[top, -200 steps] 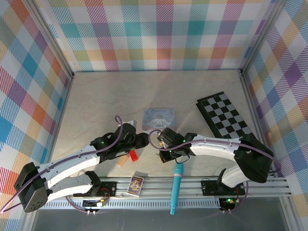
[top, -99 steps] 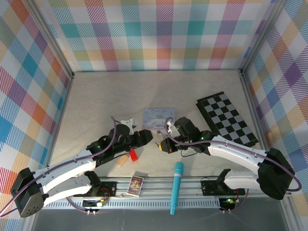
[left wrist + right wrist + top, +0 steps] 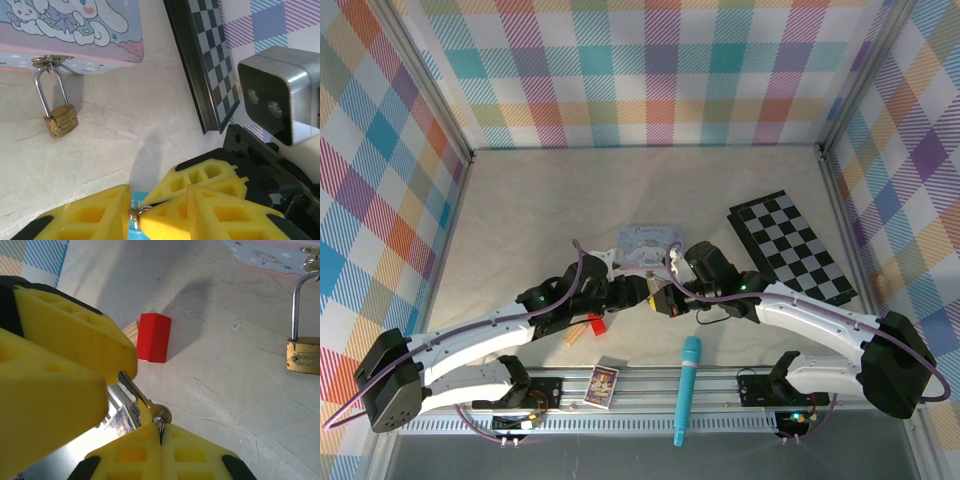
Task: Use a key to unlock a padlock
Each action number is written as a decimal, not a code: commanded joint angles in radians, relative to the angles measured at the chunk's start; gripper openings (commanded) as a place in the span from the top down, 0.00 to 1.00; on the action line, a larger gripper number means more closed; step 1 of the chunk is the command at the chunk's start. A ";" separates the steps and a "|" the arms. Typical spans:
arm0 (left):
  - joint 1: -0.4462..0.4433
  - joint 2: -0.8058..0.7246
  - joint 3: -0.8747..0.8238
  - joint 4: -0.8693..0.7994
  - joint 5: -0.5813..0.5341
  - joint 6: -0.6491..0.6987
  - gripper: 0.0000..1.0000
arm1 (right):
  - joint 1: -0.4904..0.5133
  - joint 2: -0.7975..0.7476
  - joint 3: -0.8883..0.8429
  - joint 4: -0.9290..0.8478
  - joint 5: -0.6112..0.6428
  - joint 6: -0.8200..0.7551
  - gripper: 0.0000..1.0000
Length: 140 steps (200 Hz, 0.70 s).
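Plaid walls ring a pale, stone-look bench [image 3: 520,220]. My right end effector [image 3: 160,426] is clamped on the small ring through the head of the key [image 3: 142,407]. The blade points into my left end effector [image 3: 159,190], whose fingers stand apart around it. The padlock [image 3: 60,120] lies near, its shackle hooked through the clasp of the cartoon tin [image 3: 75,30]. I judge the key light, stiff and slick, best pinched flat on its head. The lock will likely skid unless its brass body is held.
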 commanded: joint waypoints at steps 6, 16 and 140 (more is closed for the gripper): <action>-0.011 0.018 0.033 -0.036 -0.014 0.007 0.71 | -0.009 -0.030 0.022 0.057 0.010 0.009 1.00; -0.011 0.020 0.032 -0.034 -0.018 0.003 0.74 | -0.010 -0.029 0.020 0.061 0.010 0.010 1.00; -0.011 -0.043 0.032 -0.019 -0.074 0.030 1.00 | -0.062 -0.181 -0.100 0.289 -0.089 0.089 0.22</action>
